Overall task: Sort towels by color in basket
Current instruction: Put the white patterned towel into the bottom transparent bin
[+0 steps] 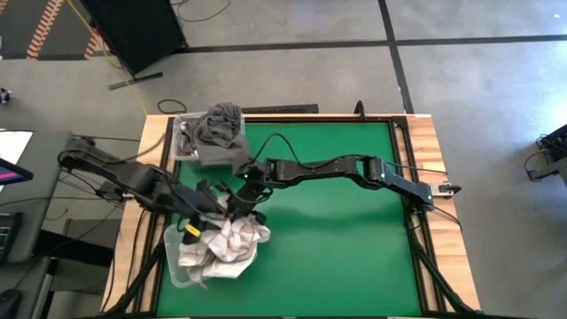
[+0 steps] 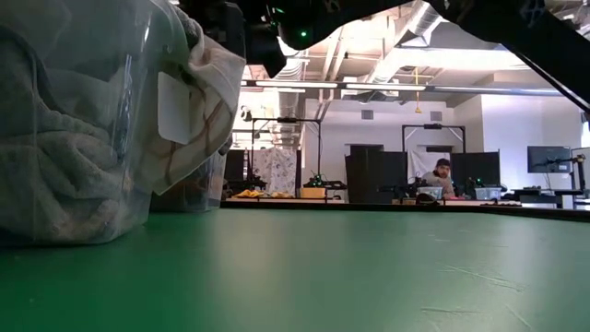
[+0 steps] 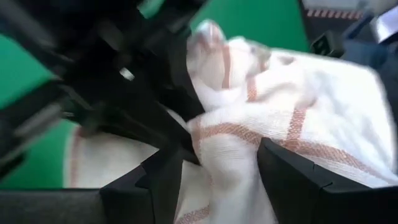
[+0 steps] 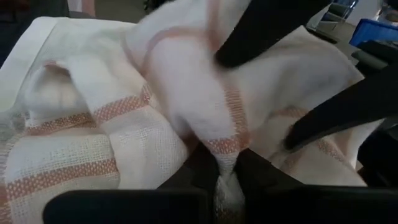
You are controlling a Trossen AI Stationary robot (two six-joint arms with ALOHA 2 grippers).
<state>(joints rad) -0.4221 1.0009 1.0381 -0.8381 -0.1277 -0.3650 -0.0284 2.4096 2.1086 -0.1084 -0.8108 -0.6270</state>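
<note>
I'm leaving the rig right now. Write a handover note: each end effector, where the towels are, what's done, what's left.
Right end effector: shut on a fold of the white towel with rust stripes, over the near bin.
Left end effector: open around the same towel, beside the right one.
Towels: grey towels heaped in the far bin; white ones piled in the near bin.
Done: greys and whites look separated.
Left: probably settle the striped towel in and let go.

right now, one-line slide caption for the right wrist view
Right gripper pinching a fold of white towel with rust-orange stripes.
</note>
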